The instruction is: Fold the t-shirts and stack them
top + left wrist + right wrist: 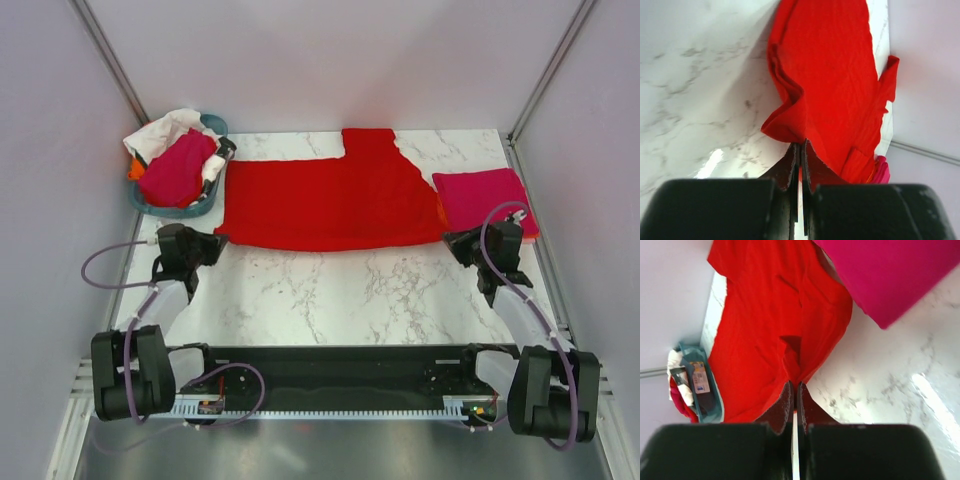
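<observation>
1. With its near edge held up off the marble bench [330, 300]: red t-shirt [330, 200], spread out just right of the teal tub [172, 210]. Its long axis runs sideways, straight away from the tub. One squared flap, seemingly a sleeve, points off its far edge, on the side away from the arm bases. Which end carries the collar cannot be told.
2. Near edge of the red t-shirt [830, 75]: bows slightly between its two near corners. The corner closest to the tub is lifted into a loose fold.
3. Left gripper [218, 240]: just in front of the tub, on its arm-base side. Fingers [790, 162] pressed together on the tub-side near corner of the red t-shirt.
4. Right gripper [447, 238]: well apart from the tub, at the opposite end of the cloth. Fingers [782, 402] pressed together on the other near corner of the red t-shirt [770, 315], which puckers where they pinch it.
5. Folded magenta t-shirt [485, 197]: a neat rectangle farthest from the tub, touching the red t-shirt's far end. An orange edge shows beneath it.
6. Tub contents: a crumpled magenta-pink t-shirt [178, 168] heaped in the middle, white cloth [165, 130] spilling over the far rim, and a sliver of orange at the left rim.
</observation>
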Controlling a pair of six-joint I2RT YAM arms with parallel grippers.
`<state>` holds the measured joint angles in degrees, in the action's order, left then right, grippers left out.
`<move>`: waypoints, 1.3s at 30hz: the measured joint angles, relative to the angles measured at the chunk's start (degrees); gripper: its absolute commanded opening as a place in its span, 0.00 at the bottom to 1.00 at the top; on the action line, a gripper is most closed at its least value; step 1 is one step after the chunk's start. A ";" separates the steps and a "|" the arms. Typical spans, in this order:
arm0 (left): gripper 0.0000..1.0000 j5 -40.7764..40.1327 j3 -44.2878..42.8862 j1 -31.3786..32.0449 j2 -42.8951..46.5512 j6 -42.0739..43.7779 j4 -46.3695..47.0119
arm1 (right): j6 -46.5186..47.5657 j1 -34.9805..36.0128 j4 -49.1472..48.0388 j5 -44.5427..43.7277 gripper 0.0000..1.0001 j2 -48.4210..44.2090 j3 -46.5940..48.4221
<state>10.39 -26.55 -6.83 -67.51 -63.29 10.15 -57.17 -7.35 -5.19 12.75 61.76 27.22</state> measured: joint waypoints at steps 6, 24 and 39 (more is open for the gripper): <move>0.02 -0.76 4.76 -3.04 5.05 0.24 -3.15 | 0.59 0.00 5.18 -0.68 0.00 -6.75 -6.08; 0.82 -5.14 11.76 -3.30 23.93 1.81 -21.57 | -0.70 0.11 27.61 -7.78 0.62 -35.17 -11.61; 0.84 2.73 -2.38 1.60 21.14 14.08 -22.14 | 14.64 8.07 18.78 -7.67 0.49 1.33 9.03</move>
<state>13.13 -28.93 -5.23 -46.37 -49.21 -11.99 -42.52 0.71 13.58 5.08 63.09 36.25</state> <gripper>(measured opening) 0.833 0.488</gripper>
